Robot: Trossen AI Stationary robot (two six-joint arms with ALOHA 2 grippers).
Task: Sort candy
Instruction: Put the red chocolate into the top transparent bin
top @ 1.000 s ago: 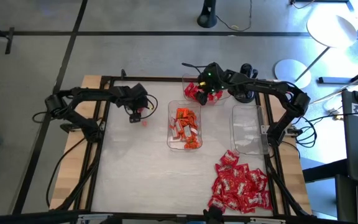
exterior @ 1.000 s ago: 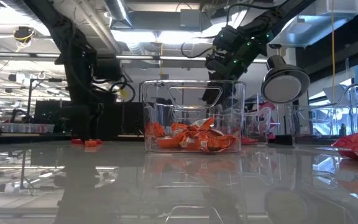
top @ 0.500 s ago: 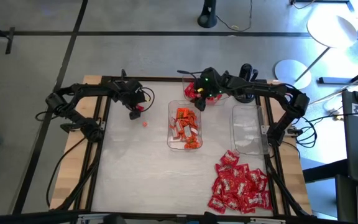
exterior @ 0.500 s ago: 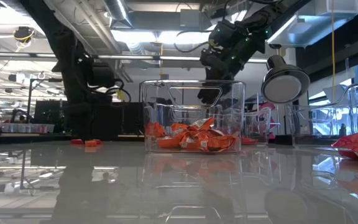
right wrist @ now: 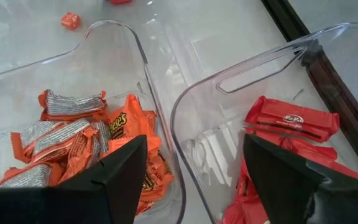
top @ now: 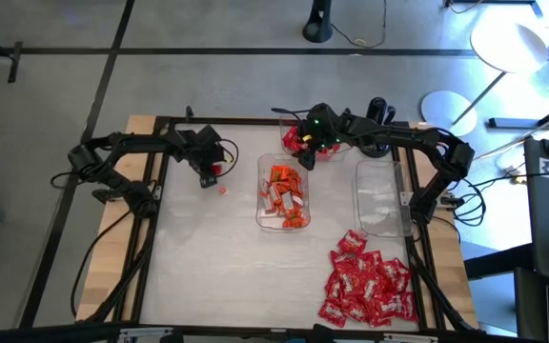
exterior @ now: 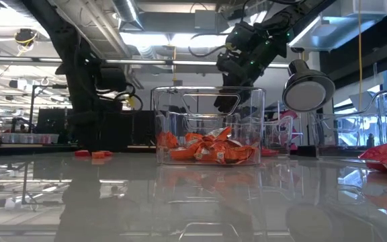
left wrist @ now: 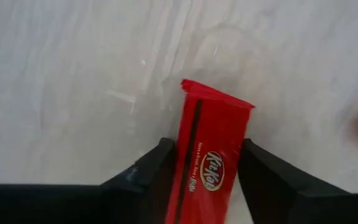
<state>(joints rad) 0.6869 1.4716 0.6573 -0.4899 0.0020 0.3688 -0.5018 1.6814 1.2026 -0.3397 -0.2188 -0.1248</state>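
The white bench (top: pixel 217 257) carries everything, and the middle tray (top: pixel 283 195) of orange candy (top: pixel 285 191) serves as landmark. Largest of the loose things is the heap of red candy (top: pixel 370 286) with white marks, lying on the bench at the near right of the middle tray, well apart from it. Just right of the middle tray stands a clear tray (top: pixel 381 198) with nothing visible inside. Behind the middle tray, touching or nearly touching its far end, stands a third tray (right wrist: pixel 229 93) holding red bars (right wrist: pixel 291 121).

The right claw (top: pixel 309 145) hangs above that far tray, just behind the middle tray, its jaws standing wide with nothing between them; the wrist view shows both trays under the spread fingers (right wrist: pixel 120 168).

The left claw (top: pixel 208 173) is down at the bench well to the left of the middle tray. Its jaws stand narrow on either side of one red bar (left wrist: pixel 209 155) lying flat, the fingers (left wrist: pixel 145 174) at the wrapper's edges; whether they already press it I cannot tell.

Smallest is a single orange candy (top: pixel 223 189) on the bench, between the left claw and the middle tray
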